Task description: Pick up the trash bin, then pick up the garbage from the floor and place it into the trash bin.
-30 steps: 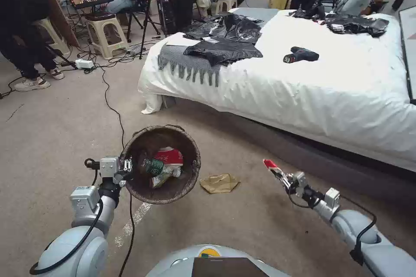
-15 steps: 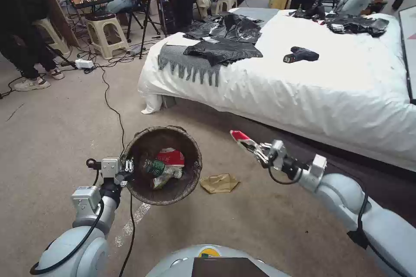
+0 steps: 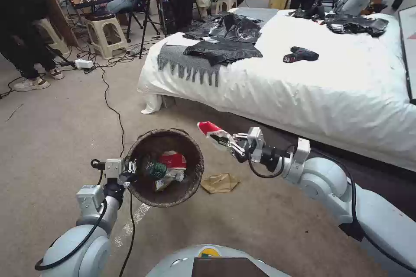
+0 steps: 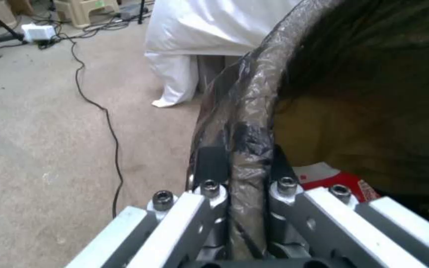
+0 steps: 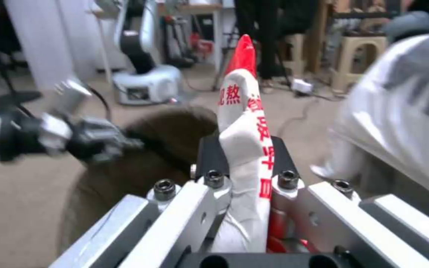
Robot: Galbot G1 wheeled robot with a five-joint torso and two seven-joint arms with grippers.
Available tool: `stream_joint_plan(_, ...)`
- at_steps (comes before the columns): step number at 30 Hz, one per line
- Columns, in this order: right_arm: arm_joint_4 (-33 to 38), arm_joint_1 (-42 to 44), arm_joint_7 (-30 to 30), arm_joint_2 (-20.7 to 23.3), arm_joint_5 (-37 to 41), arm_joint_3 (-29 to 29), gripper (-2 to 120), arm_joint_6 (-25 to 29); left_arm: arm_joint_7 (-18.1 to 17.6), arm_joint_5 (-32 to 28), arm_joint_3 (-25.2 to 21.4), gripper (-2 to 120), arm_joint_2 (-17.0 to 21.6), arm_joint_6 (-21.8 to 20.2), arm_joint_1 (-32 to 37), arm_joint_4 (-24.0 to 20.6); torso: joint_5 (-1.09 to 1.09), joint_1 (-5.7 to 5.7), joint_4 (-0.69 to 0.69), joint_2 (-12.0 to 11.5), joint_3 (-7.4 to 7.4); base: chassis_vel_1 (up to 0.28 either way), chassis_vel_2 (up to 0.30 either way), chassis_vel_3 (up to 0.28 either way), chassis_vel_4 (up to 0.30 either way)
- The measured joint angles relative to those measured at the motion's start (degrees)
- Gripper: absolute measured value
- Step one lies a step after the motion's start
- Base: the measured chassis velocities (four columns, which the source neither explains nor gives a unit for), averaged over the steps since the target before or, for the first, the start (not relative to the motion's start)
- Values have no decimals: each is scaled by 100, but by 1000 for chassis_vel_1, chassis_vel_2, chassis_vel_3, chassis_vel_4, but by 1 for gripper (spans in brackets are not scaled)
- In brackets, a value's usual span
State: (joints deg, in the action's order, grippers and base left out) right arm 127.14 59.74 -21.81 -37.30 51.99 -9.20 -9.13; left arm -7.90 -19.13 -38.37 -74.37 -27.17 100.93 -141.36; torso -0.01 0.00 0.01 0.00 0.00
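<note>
We judge the red-and-white wrapper (image 3: 211,130) light and limp, pinched at its tail by our right hand (image 3: 228,142), at 2 o'clock of the trash bin (image 3: 190,147), whose thin rim our left hand (image 3: 130,169) clamps.

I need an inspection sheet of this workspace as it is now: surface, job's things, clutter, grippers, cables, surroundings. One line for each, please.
Surface: beige carpet floor, worn, with a pale streak near the robot.
Job's things: trash bin held off the floor, dark liner over the rim; a green-labelled bottle and red-and-white wrapper inside; crumpled brown paper bag on the floor beside the bin.
Clutter: black bags, a grey fringed cloth and a drill on the bed.
Grippers: left gripper shut on the bin's rim; right gripper shut on a red-and-white snack wrapper, beside the bin's rim.
Cables: black cable across the carpet.
Surroundings: bed, stools, people behind.
</note>
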Motion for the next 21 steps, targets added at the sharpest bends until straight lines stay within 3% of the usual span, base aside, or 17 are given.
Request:
stream_joint_plan(6, 233, -761, 294, -37, 321, 699, 3, -134, -1, -41, -5, 3, 86, -48, -37, 33, 0, 0, -1, 0, 0, 0, 0, 0, 0)
stream_joint_plan(21, 517, -1646, 568, -154, 547, 1574, 3, -373, 1, -100, 46, 3, 138, -146, -131, 164, 1, 0, 0, 0, 0, 0, 0, 0, 0)
